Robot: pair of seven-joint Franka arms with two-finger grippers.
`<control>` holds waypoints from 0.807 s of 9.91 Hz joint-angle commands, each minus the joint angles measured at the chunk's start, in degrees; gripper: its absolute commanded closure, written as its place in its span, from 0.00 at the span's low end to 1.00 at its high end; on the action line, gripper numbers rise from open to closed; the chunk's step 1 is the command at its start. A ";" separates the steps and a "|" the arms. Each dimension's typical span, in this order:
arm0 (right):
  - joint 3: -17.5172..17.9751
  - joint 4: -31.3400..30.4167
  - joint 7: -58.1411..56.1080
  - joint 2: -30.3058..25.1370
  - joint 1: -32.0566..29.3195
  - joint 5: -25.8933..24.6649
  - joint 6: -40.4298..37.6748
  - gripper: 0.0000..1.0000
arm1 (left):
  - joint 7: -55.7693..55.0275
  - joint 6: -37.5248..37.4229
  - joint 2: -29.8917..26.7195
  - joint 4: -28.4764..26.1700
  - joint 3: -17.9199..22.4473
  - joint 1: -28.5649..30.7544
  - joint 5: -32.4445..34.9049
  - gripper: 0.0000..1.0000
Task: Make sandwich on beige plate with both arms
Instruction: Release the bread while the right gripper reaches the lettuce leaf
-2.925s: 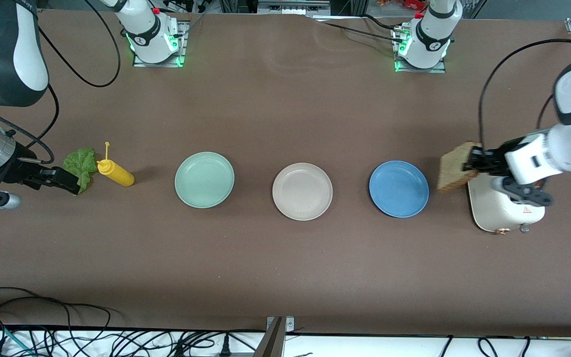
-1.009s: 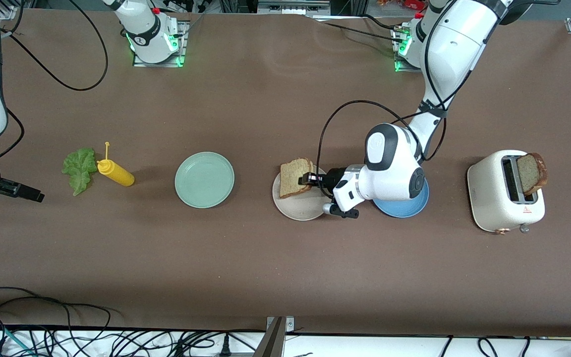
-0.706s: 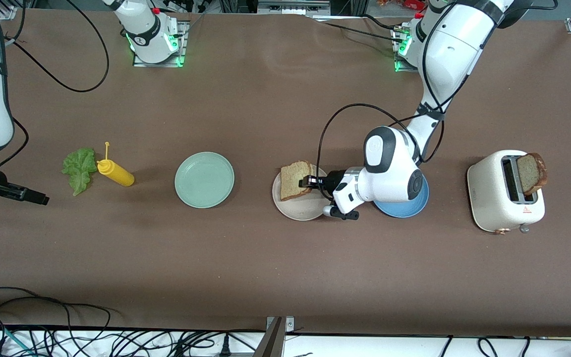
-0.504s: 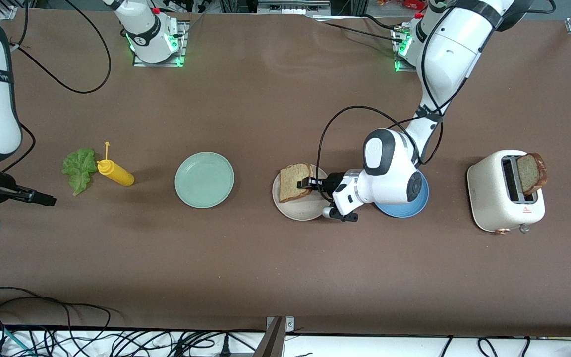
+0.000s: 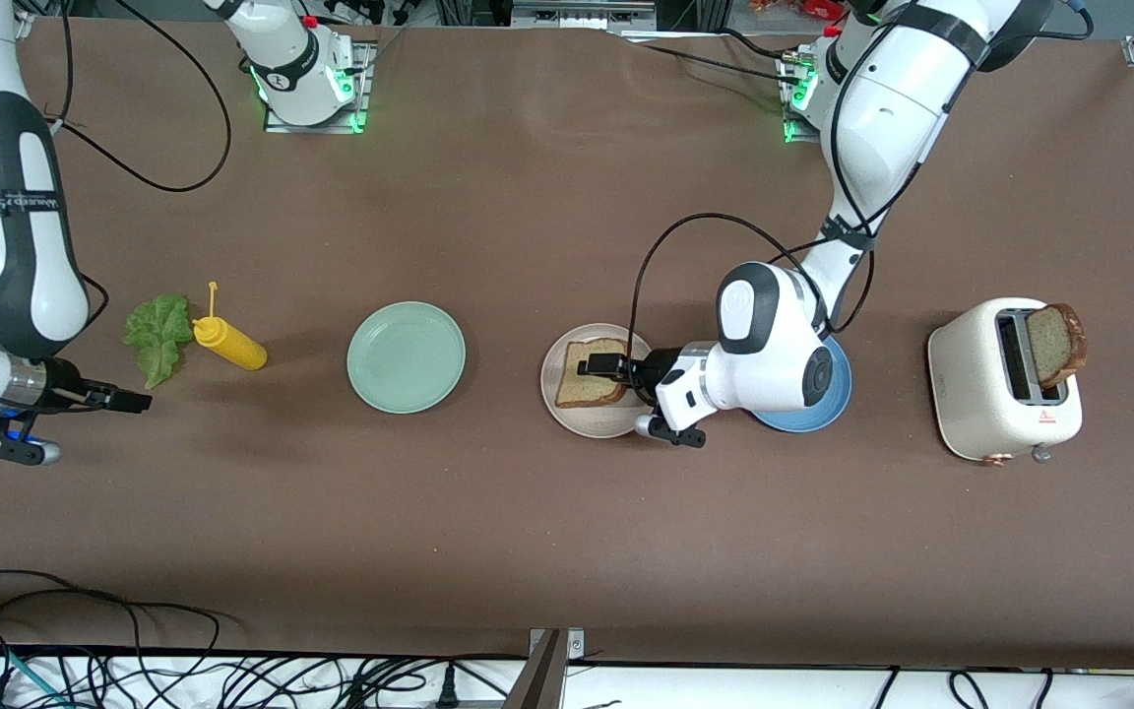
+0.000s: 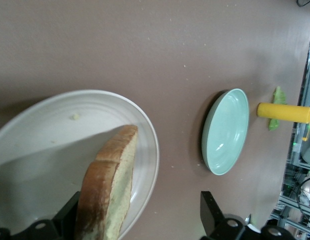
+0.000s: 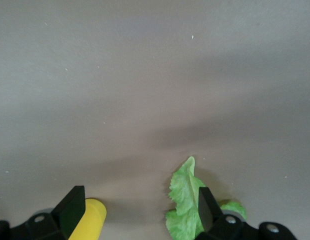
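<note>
The first bread slice [image 5: 592,372] lies on the beige plate [image 5: 567,418], which sits in the middle of the row between the mint-green plate [image 5: 407,356] and the blue plate [image 5: 828,414]. The left end effector [image 5: 598,365] hangs low over that slice with its fingers apart, one on each side of the crust in the left wrist view, so the bread looks released and not clamped. The laying of the base slice appears to be at its end.

The right end effector [image 5: 129,402] is near the right arm's end of the tabletop, fingers spread, close to the lettuce leaf [image 5: 157,337] and the yellow squeeze bottle [image 5: 228,344] beside it. The next move likely calls for the right arm to close on the leaf without knocking the bottle, while the left arm backs off the plate and goes to the toaster [image 5: 1003,394], where a second slice [image 5: 1054,344] stands up out of a slot.
</note>
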 commanded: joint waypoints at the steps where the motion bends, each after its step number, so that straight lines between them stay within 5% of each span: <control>1: 0.58 0.23 0.46 3.02 -0.56 0.14 -0.29 0.00 | 0.17 -0.63 -0.39 2.06 0.28 0.60 6.05 0.00; 8: 0.67 -0.73 -3.59 8.30 -0.03 -2.82 -4.94 0.00 | 0.17 -11.17 -4.51 2.42 1.94 4.90 11.35 0.00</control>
